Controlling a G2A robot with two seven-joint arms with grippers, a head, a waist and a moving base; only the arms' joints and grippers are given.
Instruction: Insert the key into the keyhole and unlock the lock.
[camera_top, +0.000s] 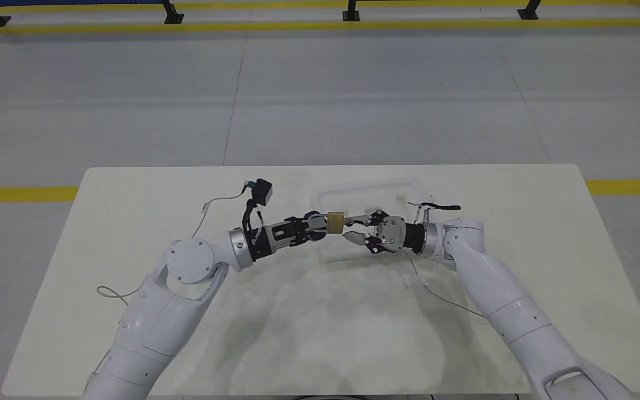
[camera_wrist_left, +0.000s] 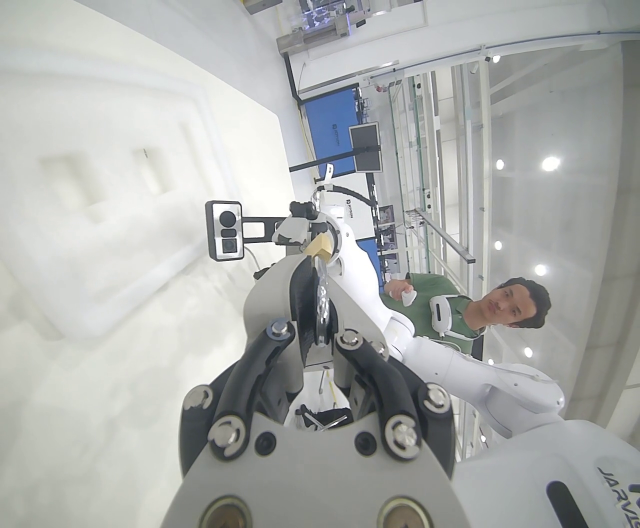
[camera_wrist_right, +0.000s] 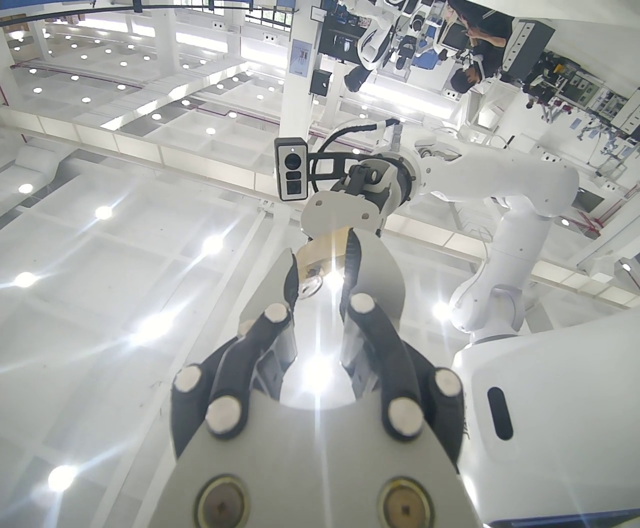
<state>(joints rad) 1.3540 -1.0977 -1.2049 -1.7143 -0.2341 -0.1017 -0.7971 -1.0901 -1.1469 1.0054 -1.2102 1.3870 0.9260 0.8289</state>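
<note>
Hanging above the counter (camera_top: 150, 210), lock (camera_wrist_left: 320, 247) is clamped in left fingers (camera_wrist_left: 272, 300); right fingers (camera_wrist_right: 375, 280) stand slightly apart around the key (camera_wrist_right: 310, 286) at the lock's end. Small, stiff, slick metal, probably light: pinch the key's flat head.

That lock (camera_top: 336, 220) is brassy gold, and the key (camera_wrist_right: 310, 286) looks silvery, though the glare makes that iffy. The left end effector (camera_top: 320, 224) and right end effector (camera_top: 354, 238) both have black fingers (camera_wrist_right: 288, 282) on silver-grey bodies. The tabletop (camera_top: 150, 210) is plain white, the foam tray (camera_top: 372, 187) is white too, and the floor (camera_top: 400, 90) is grey with yellow stripes.
</note>
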